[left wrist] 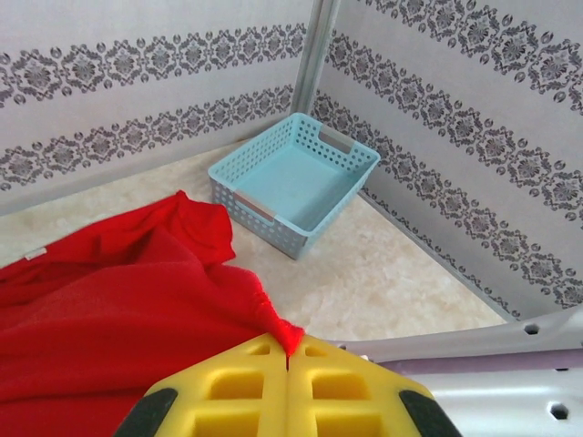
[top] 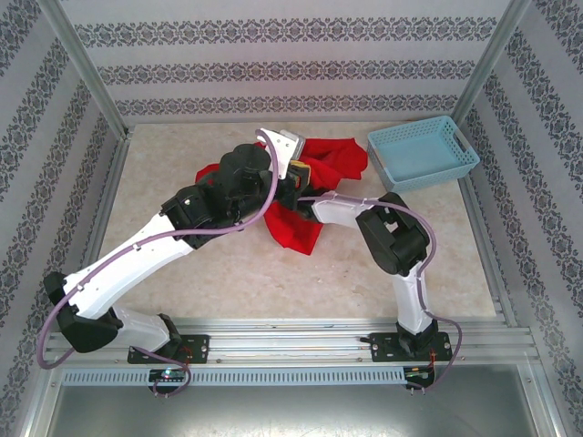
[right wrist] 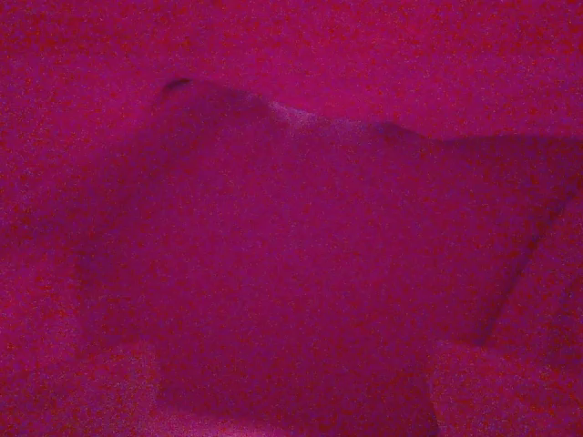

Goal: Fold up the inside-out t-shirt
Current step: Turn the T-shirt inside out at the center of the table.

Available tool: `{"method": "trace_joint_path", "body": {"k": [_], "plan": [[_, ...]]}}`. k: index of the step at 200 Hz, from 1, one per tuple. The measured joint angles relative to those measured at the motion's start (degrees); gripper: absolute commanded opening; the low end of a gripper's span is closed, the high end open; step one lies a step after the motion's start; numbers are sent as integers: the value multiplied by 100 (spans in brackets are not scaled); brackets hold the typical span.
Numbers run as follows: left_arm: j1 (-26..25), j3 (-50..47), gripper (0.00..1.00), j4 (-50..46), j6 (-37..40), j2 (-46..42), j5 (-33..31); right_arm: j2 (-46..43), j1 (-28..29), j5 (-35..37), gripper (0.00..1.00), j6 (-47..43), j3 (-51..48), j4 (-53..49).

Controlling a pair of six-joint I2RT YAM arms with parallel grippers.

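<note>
Two arms, the left arm (top: 137,250) and the right arm (top: 401,244), reach from the near edge to the red t-shirt (top: 299,228), which lies crumpled around the middle of the surface (top: 228,282). The left fingers (left wrist: 288,355) are closed on a pinch of its cloth, while the right fingers are open among the red folds. Farther off, in the far right corner, a light blue basket (top: 421,155) sits just beside the shirt.
</note>
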Motion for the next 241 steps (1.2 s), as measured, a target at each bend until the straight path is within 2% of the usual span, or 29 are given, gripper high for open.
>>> {"method": "trace_joint_path", "body": {"k": [45, 67, 97, 120, 162, 169, 184, 221, 241], "plan": [[-22, -105, 0, 50, 50, -297, -326, 243, -339, -90, 77, 588, 457, -1075], [-31, -105, 0, 48, 129, -402, -734, 269, -400, -90, 77, 697, 485, -1329], [-13, -105, 0, 26, 251, -398, -1340, 31, -339, -345, 78, 584, -238, -876], [59, -61, 0, -63, 304, -337, -1545, -402, -269, -468, 78, 391, -883, -492], [94, -59, 0, -79, 319, -317, -1145, -472, -450, -452, 78, 588, -785, -706], [94, -59, 0, -83, 319, -315, -1049, -391, -505, -431, 82, 667, -614, -870], [94, -26, 0, -92, 321, -315, -883, -131, -562, -391, 85, 789, -122, -1224], [94, 83, 0, -92, 319, -315, -595, 632, -579, -367, 85, 999, 1178, -2118], [94, 146, 0, -105, 321, -308, -564, 918, -542, -339, 79, 1014, 1596, -2549]]}}
